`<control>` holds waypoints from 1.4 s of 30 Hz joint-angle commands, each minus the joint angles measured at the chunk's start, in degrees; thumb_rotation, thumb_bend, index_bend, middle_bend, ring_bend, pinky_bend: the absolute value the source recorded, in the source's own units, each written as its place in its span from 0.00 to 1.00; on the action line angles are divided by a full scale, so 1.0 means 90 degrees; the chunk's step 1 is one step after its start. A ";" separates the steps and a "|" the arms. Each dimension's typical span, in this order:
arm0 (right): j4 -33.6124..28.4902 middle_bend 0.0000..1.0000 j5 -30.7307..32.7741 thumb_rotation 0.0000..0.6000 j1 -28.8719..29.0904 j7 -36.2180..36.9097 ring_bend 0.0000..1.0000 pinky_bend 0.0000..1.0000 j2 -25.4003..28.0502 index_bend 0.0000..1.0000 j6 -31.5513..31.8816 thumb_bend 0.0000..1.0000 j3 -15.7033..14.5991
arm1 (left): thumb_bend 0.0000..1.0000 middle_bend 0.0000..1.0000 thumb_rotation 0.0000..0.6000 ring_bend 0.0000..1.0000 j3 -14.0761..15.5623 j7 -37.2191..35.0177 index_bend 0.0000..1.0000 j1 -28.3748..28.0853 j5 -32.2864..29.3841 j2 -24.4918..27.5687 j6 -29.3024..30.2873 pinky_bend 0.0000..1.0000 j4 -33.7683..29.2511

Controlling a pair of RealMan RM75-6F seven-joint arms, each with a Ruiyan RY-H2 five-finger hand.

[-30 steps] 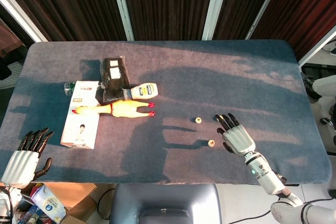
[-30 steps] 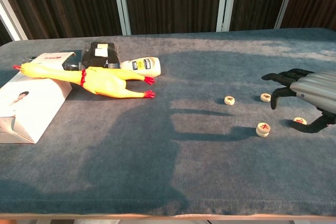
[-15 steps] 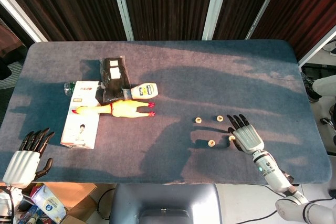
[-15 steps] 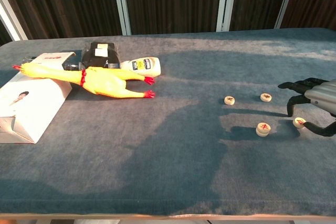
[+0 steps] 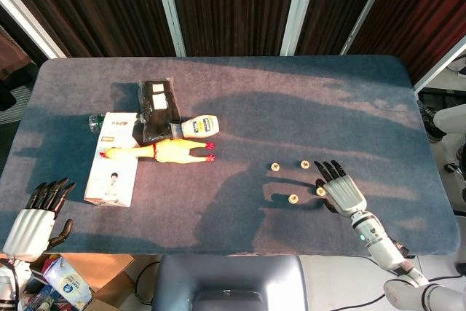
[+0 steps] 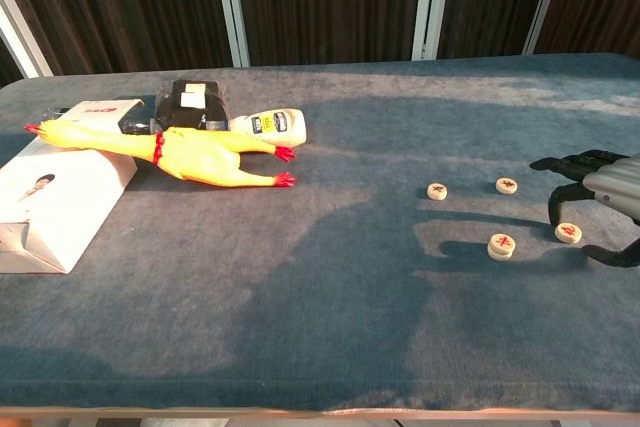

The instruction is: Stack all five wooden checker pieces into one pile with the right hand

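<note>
— What has moved since a second ago?

— The right hand (image 5: 342, 193) has drawn back toward the near right edge of the bench (image 5: 240, 92). It had covered two of the checker pieces; now five show, and the piece beside the hand has shifted slightly in the last half second.

— Where do the pieces lie against the fingers (image 6: 556, 161)?

— The nearest checker (image 6: 568, 233) sits just under the curled fingertips, between them and the thumb, in the chest view; whether anything touches it I cannot tell. A second checker (image 6: 508, 185) lies just beyond the fingertips, further from the robot. A third checker (image 6: 501, 245) is off to the left of the fingers, near the first. The fourth checker (image 6: 437, 190) lies further left again. All lie flat and apart, but the third is stacked on a fifth. All five can be made out.

— And the fingers themselves?

— Spread and arched downward, holding nothing.

— The left hand (image 5: 33, 222)?

— At the near left corner, off the bench, fingers side by side, empty.

— Anything else?

— A rubber chicken (image 6: 190, 155), a white box (image 6: 55, 209), a white bottle (image 6: 272, 126) and a black packet (image 6: 194, 102), all well to the left of the fingers.
</note>
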 commanded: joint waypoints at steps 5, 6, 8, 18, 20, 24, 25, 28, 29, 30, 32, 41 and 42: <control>0.0006 0.03 0.0012 1.00 -0.0004 0.0044 0.00 0.00 -0.0006 0.53 -0.0008 0.48 0.0036 | 0.48 0.00 1.00 0.00 -0.0002 0.0008 0.00 0.0002 -0.0005 -0.0003 0.0001 0.00 0.0000; 0.0009 0.03 0.0007 1.00 -0.0005 0.0044 0.00 0.00 -0.0006 0.54 0.0001 0.48 0.0041 | 0.48 0.00 1.00 0.00 -0.0002 0.0011 0.00 0.0001 -0.0007 -0.0005 -0.0002 0.00 0.0001; 0.0012 0.03 0.0001 1.00 -0.0009 0.0041 0.00 0.00 -0.0009 0.57 0.0018 0.48 0.0051 | 0.48 0.00 1.00 0.00 -0.0002 0.0013 0.00 0.0000 -0.0009 -0.0008 -0.0006 0.00 0.0002; -0.0196 0.04 -0.0063 1.00 -0.0038 0.0055 0.00 0.00 0.0070 0.65 0.0224 0.48 0.0130 | 0.48 0.00 1.00 0.00 -0.0005 -0.0005 0.00 0.0004 -0.0001 -0.0003 0.0010 0.00 0.0003; -0.0386 0.04 -0.0142 1.00 -0.0033 0.0076 0.00 0.00 0.0143 0.65 0.0364 0.48 0.0167 | 0.48 0.00 1.00 0.00 -0.0004 -0.0003 0.00 0.0003 0.0000 -0.0004 0.0007 0.00 0.0002; -0.0887 0.05 -0.0289 1.00 0.0027 0.0023 0.00 0.00 0.0286 0.65 0.0540 0.48 0.0243 | 0.48 0.00 1.00 0.00 -0.0002 0.0003 0.00 -0.0009 0.0002 -0.0011 -0.0016 0.00 0.0005; -0.1005 0.05 -0.0310 1.00 0.0052 -0.0024 0.00 0.00 0.0310 0.65 0.0533 0.48 0.0250 | 0.48 0.00 1.00 0.00 0.0000 0.0002 0.00 -0.0007 0.0006 -0.0011 -0.0013 0.00 0.0004; -0.1326 0.05 -0.0345 1.00 0.0146 -0.0255 0.00 0.00 0.0329 0.65 0.0424 0.48 0.0254 | 0.48 0.00 1.00 0.00 -0.0003 -0.0008 0.00 -0.0007 0.0009 -0.0009 -0.0005 0.00 0.0012; -0.1408 0.05 -0.0347 1.00 0.0176 -0.0363 0.00 0.00 0.0305 0.65 0.0377 0.48 0.0250 | 0.48 0.00 1.00 0.00 -0.0003 -0.0011 0.00 -0.0006 0.0005 -0.0006 -0.0004 0.00 0.0013; -0.1456 0.05 -0.0340 1.00 0.0196 -0.0435 0.00 0.00 0.0280 0.65 0.0339 0.48 0.0249 | 0.48 0.00 1.00 0.00 -0.0002 -0.0016 0.00 -0.0004 0.0004 -0.0004 -0.0004 0.00 0.0012; -0.1529 0.05 -0.0311 1.00 0.0235 -0.0564 0.00 0.00 0.0209 0.65 0.0260 0.48 0.0250 | 0.48 0.00 1.00 0.00 -0.0002 -0.0033 0.00 0.0002 0.0008 0.0006 0.0010 0.00 0.0009; -0.1449 0.05 -0.0164 1.00 0.0257 -0.0793 0.00 0.00 0.0044 0.64 0.0152 0.48 0.0261 | 0.48 0.00 1.00 0.00 -0.0005 -0.0117 0.00 0.0020 0.0009 0.0044 0.0044 0.00 0.0010; -0.1432 0.05 -0.0156 1.00 0.0257 -0.0801 0.00 0.00 0.0038 0.64 0.0147 0.48 0.0260 | 0.48 0.00 1.00 0.00 -0.0005 -0.0116 0.00 0.0019 0.0011 0.0043 0.0041 0.00 0.0010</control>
